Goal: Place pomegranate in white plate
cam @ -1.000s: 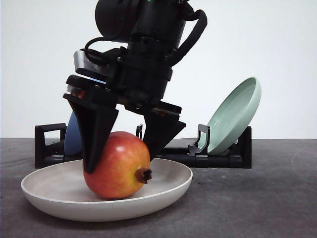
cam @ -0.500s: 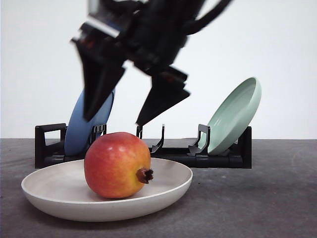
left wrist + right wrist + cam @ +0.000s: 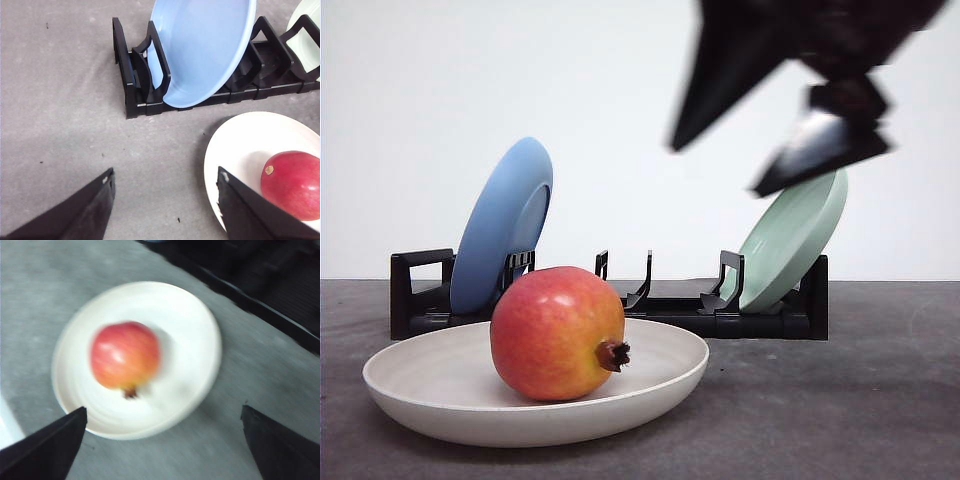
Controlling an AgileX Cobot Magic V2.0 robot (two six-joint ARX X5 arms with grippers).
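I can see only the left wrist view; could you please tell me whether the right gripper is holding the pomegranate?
Observer: No. The right gripper is open, high above the pomegranate.
Operator: Thanks. Is the fruit well inside the white plate?
Observer: Yes, it rests near the middle of the white plate, crown nub to the robot's right.
Operator: Anything else in the rack?
Observer: A pale green plate leans at the right end of the rack.

the pomegranate (image 3: 557,333) is round, red blending to yellow-orange, with a dark brown crown nub pointing sideways. it rests inside the white plate (image 3: 440,415), slightly off centre. the plate is wide, shallow, off-white, and lies flat on the grey table surface.
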